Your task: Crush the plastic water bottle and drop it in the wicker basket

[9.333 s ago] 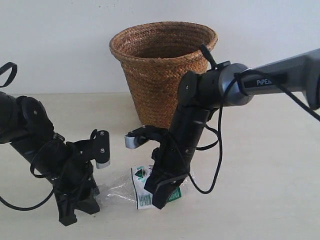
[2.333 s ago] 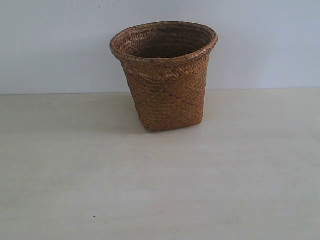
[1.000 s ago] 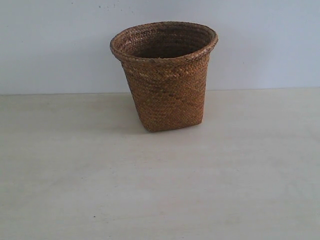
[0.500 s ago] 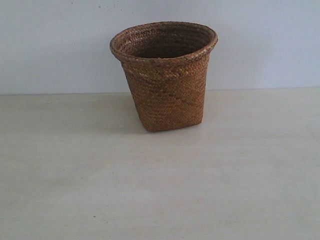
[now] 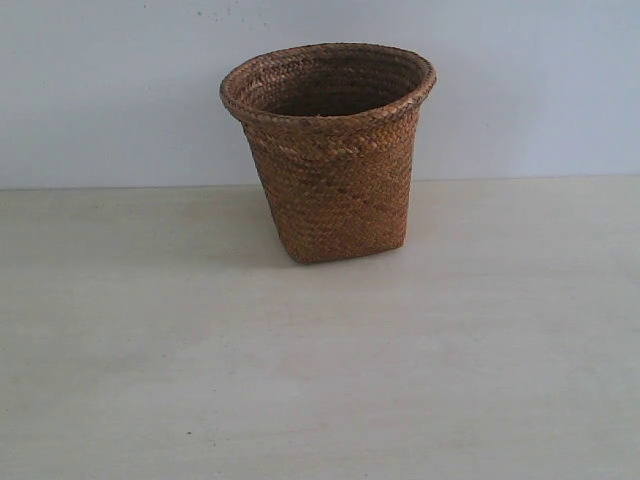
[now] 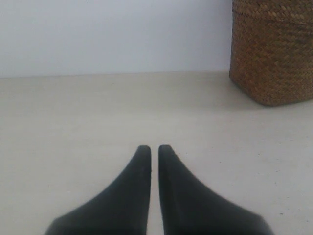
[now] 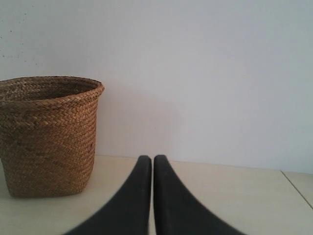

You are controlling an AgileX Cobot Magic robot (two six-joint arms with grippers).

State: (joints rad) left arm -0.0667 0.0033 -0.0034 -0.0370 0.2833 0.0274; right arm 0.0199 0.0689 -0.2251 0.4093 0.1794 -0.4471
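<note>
The brown wicker basket [image 5: 328, 150] stands upright at the back middle of the pale table, its wide rim open upward. It also shows in the left wrist view as the wicker basket [image 6: 274, 54] and in the right wrist view as the wicker basket [image 7: 46, 134]. The plastic water bottle is out of view in every frame. My left gripper [image 6: 154, 148] is shut with nothing between its black fingers, raised well over bare table and well short of the basket. My right gripper [image 7: 150, 157] is shut and empty too, off to the basket's side. Neither arm shows in the exterior view.
A plain white wall [image 5: 100, 90] runs behind the table [image 5: 320, 380]. In the right wrist view a seam or table edge [image 7: 296, 188] shows at the far side.
Both arms and the bottle, in view 9.3 s ago in front of the basket, are gone from the exterior view. Over the last 2.3 s nothing there has moved.
</note>
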